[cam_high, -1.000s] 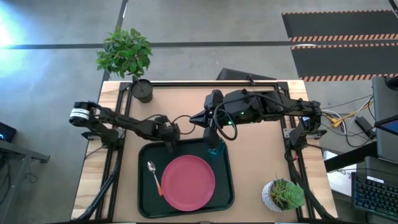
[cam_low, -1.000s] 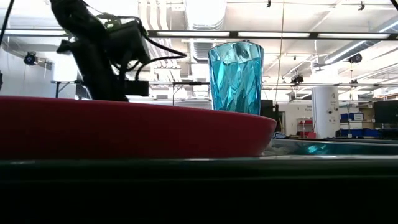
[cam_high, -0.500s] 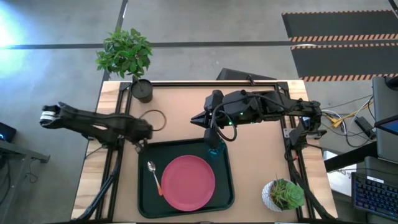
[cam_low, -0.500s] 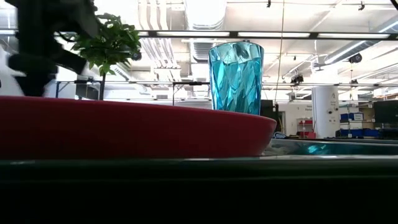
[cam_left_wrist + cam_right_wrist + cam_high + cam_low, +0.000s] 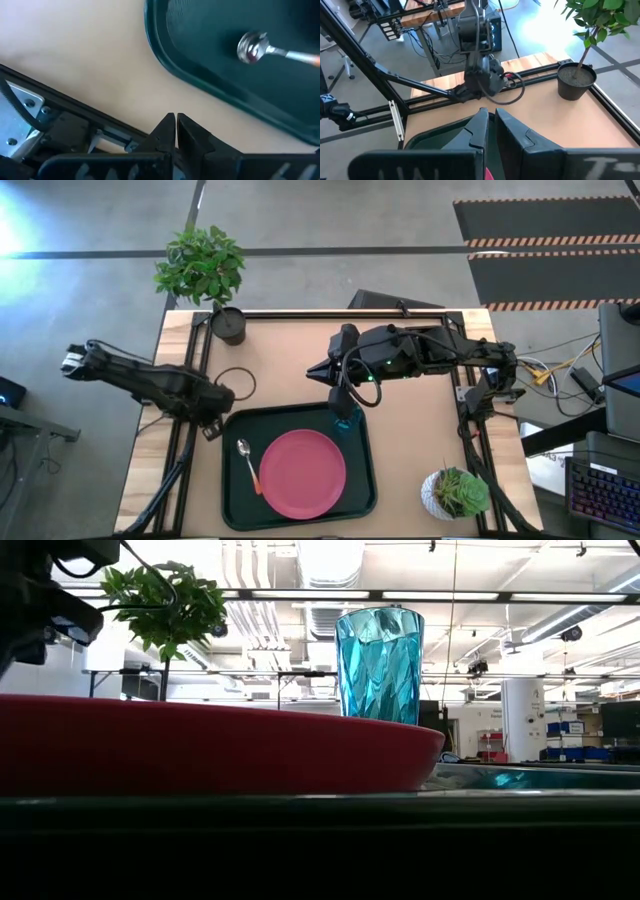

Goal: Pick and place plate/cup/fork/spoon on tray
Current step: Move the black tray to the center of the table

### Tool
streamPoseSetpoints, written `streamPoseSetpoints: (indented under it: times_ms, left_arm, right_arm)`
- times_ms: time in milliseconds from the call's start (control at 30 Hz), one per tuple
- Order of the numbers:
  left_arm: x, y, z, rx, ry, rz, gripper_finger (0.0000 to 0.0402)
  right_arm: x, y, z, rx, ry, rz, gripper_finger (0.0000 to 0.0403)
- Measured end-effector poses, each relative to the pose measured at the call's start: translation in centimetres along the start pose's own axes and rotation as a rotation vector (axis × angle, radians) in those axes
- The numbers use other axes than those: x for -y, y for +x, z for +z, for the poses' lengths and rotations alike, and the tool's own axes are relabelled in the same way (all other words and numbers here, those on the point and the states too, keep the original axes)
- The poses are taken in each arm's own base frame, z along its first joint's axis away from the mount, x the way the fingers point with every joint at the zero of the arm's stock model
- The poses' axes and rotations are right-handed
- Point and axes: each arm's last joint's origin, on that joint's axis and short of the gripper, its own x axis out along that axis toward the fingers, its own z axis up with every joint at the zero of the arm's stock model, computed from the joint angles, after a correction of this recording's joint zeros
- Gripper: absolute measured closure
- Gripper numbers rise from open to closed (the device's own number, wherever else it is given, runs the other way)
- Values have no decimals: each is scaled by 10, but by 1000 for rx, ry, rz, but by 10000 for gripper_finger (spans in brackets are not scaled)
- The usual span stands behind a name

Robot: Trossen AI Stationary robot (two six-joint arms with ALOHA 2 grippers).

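Left pincer (image 5: 212,423) sits low over the bare table with its fingers pressed together and nothing between them. Right pincer (image 5: 343,402) hangs up over the far end of the tray, fingers likewise drawn together and holding nothing as far as the wrist view shows. The tray (image 5: 228,470) lies just beside my left fingertips, its far-left corner nearest. Main risk: if I swing that arm inward much lower than this I hit the raised rim and shove the whole tray, and everything on it slides. The plate (image 5: 303,472) is flat inside the tray, well in from the left pincer and on the near side of the right one (it looks settled, so I would leave it). The cup (image 5: 345,420) stands upright on the tray, directly under or just beside my right pincer, next to the plate's far edge. Dropping down with the fingers together would strike its lip and tip it onto the plate, so I judge I should lift clear or open first. The spoon (image 5: 247,460) lies in the tray just past the rim from my left fingertips, bowl toward the far end, and a rim bump could skate it under the plate edge. The fork shows in no view. It could be hidden under an arm, so hunting blind risks sweeping it off the table.
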Motion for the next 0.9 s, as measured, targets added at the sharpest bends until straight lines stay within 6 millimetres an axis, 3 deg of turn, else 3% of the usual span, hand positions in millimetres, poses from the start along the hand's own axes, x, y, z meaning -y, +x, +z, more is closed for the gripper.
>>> streamPoseSetpoints:
  times_ms: [400, 733, 900]
  left_arm:
    - [35, 30, -6, -277, 62, 36, 401]
    - [70, 56, -7, -284, 48, -62, 402]
    - [70, 68, -8, -304, 30, -2, 402]
  right_arm:
    - [0, 0, 0, 0, -1, 0, 380]
    - [0, 0, 0, -6, -22, 10, 380]
    - [-1, 0, -1, -20, -23, 32, 380]
